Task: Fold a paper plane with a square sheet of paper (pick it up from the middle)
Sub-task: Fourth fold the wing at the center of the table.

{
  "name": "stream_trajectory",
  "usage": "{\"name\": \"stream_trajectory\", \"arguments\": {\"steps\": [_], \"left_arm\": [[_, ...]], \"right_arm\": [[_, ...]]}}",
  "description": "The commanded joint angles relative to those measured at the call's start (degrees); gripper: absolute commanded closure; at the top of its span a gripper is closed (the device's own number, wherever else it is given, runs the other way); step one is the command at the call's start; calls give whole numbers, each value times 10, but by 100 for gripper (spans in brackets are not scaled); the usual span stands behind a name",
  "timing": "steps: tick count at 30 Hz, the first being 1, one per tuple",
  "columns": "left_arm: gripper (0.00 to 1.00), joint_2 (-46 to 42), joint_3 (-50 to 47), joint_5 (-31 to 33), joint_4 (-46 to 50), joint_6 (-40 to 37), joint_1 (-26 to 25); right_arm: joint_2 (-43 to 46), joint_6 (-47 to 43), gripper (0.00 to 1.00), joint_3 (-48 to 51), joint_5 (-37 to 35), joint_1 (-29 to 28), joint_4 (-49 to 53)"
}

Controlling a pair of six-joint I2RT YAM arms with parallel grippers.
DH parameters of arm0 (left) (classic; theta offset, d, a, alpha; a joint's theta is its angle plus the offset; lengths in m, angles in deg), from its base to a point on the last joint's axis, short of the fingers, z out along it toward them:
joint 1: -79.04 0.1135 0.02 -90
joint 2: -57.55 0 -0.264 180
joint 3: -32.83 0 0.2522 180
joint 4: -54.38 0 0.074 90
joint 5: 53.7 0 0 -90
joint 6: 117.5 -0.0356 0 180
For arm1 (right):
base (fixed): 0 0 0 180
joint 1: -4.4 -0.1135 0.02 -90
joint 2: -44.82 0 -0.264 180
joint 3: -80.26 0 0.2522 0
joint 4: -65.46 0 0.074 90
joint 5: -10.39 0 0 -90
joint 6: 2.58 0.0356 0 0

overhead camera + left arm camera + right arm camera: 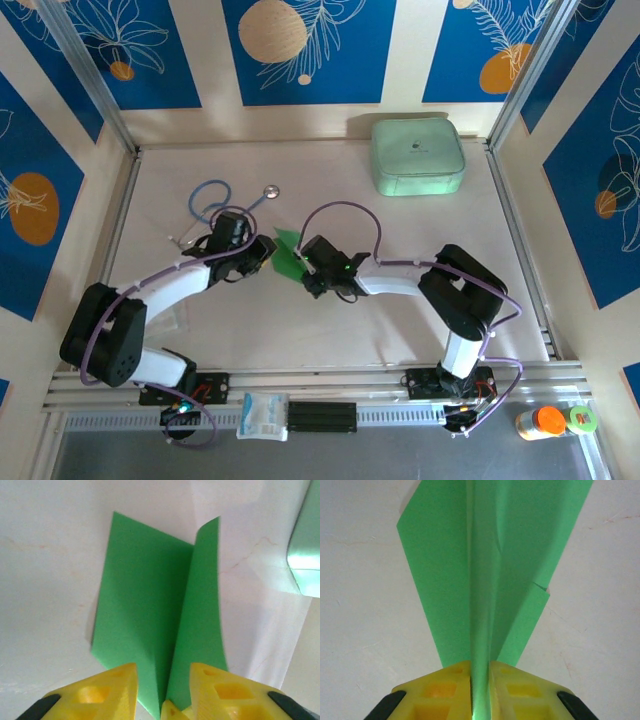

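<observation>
Two grippers on one sheet. Right gripper [480,665]: yellow fingers [445,685] pressed together on the raised centre ridge of the sheet of paper [440,580], a firm pinch. From that pinch the ridge runs straight to 12 o'clock, so the long axis is in line with the fingers. Wings spread to 11 and 1, with a small flap corner jutting out on the 1 side.

Left gripper [162,667]: fingers [100,695] stand apart, not clamping. The valley crease drops into the gap between them and the paper fans out to 12 and 1. Mint case [306,550] sits at 2 o'clock, apart from the paper.

Top view: paper mid-table [400,320], between both grippers, left at its 9, right at its 4, both right up against it.

Judgement: the right arm has the only hold, so the next fold likely turns on the left fingers working across that ridge line.
</observation>
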Motion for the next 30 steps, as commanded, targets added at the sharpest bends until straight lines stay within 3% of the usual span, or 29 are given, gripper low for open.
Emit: {"name": "stream_trajectory", "arguments": {"steps": [1,6,15,30], "left_arm": [[73,30,-11,-27,-19,-2,1],[78,85,14,-62,-43,-11,-10],[82,156,41,-67,-47,-18,-20],[86,170,32,-65,-42,-18,-25]], "right_arm": [[20,-11,83,9,29,6,-19],[20,-12,83,9,28,8,-23],[17,-8,81,5,18,8,-29],[5,-7,82,-5,31,7,-29]]}}
